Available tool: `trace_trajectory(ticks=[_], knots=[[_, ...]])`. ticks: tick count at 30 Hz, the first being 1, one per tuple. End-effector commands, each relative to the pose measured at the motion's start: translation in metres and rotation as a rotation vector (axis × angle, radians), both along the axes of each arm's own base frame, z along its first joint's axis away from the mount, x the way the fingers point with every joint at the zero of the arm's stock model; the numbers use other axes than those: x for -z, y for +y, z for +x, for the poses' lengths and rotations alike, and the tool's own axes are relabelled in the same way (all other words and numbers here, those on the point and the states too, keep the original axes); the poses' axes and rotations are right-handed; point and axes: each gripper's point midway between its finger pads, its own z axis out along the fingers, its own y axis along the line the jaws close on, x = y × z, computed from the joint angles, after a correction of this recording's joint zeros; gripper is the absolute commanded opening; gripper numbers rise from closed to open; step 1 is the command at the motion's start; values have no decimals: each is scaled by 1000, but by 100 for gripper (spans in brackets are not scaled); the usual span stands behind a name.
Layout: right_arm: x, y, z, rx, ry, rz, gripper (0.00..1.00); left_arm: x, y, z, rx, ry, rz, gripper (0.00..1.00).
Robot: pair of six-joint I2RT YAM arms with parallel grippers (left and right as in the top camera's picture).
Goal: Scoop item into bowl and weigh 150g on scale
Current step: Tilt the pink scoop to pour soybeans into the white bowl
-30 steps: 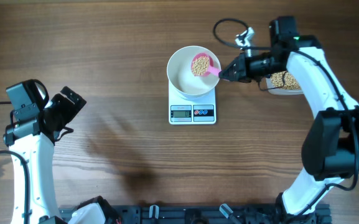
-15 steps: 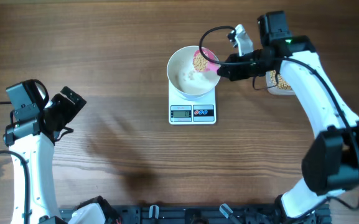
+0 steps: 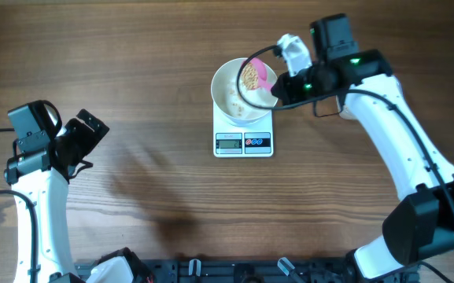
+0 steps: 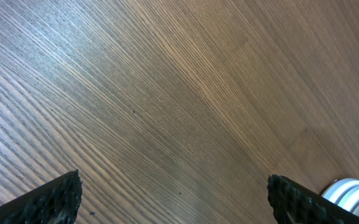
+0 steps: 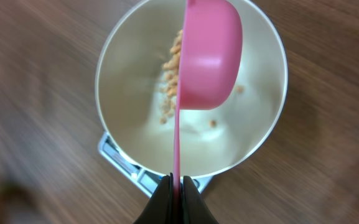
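Observation:
The white bowl [image 3: 220, 86] stands on the small white scale [image 3: 244, 143] at the table's middle back. My right gripper [image 3: 280, 90] is shut on the handle of a pink scoop [image 3: 260, 76], which is tipped on its side over the bowl. Pale-tan beans [image 3: 249, 76] slide out of it. In the right wrist view the scoop [image 5: 209, 56] hangs edge-on above the bowl [image 5: 129, 118], with beans [image 5: 170, 81] falling and a few lying on the bottom. My left gripper [image 3: 85, 137] stands open over bare wood at the far left, its fingertips [image 4: 55, 199] wide apart.
A black rail [image 3: 234, 271] runs along the table's front edge. The right arm [image 3: 392, 149] reaches in from the front right. A white round part [image 4: 350, 191] shows at the lower right of the left wrist view.
My right gripper has moved left and back and rolled the scoop from level to on its side over the bowl. Beans now spill into the bowl. The left arm has not moved.

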Motion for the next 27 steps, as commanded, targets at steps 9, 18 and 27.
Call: trace_trajectory(ticks=[9,18,27], knots=[[-6,11,-1,-54,-156,-254,4,1,-1,-1,17,-1,-1,100],[-21,5,-4,-61,-245,-375,5,0,0,0,17,-2,0,100],[-54,5,-8,-50,-374,-435,4,0,0,0,17,-2,0,100]])
